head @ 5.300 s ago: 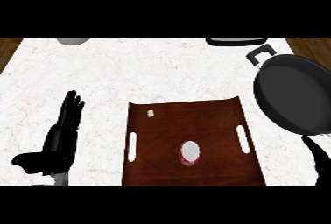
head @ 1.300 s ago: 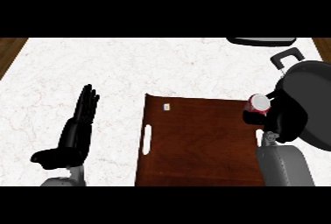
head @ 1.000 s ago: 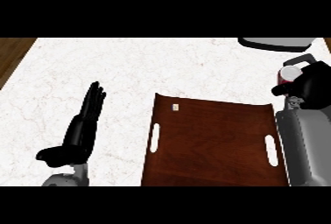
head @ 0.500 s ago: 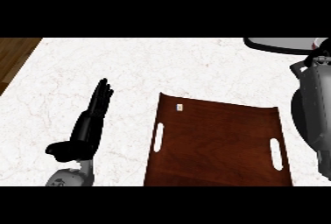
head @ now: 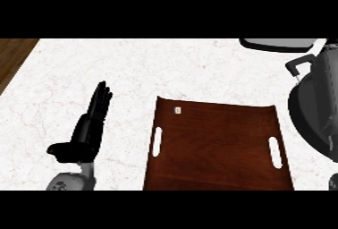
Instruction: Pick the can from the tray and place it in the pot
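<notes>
The brown wooden tray (head: 218,152) lies on the white marble counter with nothing on it but a small label near its far left corner. No can shows in the view. The black pot (head: 305,112) sits at the right edge, its loop handle (head: 299,67) pointing away from me. My grey right forearm (head: 330,89) stretches over the pot along the right edge, and its hand is outside the picture. My left hand (head: 89,127) rests open on the counter left of the tray, fingers straight and pointing away.
A dark pan with a grey rim (head: 277,43) stands at the far right corner. The counter's left edge, with brown wood beyond it (head: 13,58), is at the far left. White counter lies beyond the tray and the left hand.
My right hand, shut on the can, lifted it off the tray and carried it right over the pot, out of the picture. The left hand stayed at rest.
</notes>
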Motion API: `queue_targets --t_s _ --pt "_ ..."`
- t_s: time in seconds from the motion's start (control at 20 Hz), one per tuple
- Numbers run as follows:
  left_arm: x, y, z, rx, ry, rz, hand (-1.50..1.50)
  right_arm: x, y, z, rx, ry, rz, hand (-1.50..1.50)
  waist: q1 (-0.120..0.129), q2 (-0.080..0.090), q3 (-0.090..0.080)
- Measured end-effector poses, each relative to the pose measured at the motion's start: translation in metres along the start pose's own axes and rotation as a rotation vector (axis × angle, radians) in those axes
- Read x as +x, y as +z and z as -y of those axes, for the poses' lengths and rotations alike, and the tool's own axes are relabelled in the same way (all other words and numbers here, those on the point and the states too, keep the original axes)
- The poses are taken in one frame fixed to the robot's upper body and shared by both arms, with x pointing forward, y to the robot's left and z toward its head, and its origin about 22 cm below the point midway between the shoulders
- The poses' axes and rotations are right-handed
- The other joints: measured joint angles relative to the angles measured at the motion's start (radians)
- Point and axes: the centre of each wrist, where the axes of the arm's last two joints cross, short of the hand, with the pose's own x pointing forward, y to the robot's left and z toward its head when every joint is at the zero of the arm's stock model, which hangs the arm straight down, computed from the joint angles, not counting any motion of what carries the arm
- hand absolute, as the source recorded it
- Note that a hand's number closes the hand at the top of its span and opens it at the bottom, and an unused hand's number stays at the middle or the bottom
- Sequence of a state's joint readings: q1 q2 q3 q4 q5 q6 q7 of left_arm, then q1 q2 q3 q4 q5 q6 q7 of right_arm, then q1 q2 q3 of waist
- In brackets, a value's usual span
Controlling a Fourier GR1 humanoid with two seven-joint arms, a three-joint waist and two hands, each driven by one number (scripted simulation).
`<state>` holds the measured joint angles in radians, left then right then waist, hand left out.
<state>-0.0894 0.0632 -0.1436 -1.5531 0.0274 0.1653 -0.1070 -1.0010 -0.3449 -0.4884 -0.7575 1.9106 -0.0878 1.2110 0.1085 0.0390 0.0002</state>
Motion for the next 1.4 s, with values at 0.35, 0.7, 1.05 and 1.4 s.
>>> queue_targets --t_s 0.35,0.7,1.05,1.4 --pt "-0.003 0.004 -0.011 0.037 -0.002 -0.015 0.0 -0.008 -0.01 -0.024 0.016 0.051 -0.038 1.5 -0.038 -0.013 0.001" --pt "-0.004 0.006 -0.017 0.068 -0.008 -0.018 0.0 -0.027 -0.018 -0.055 0.116 0.032 -0.079 1.5 -0.067 -0.024 0.001" --pt "-0.008 0.015 -0.023 0.071 -0.01 -0.028 0.0 -0.059 -0.022 -0.103 0.262 0.032 -0.153 1.5 -0.075 -0.026 0.002" --pt "-0.007 0.018 -0.023 0.083 -0.01 -0.03 0.0 -0.087 -0.022 -0.134 0.434 -0.001 -0.31 -1.5 -0.084 -0.029 0.002"
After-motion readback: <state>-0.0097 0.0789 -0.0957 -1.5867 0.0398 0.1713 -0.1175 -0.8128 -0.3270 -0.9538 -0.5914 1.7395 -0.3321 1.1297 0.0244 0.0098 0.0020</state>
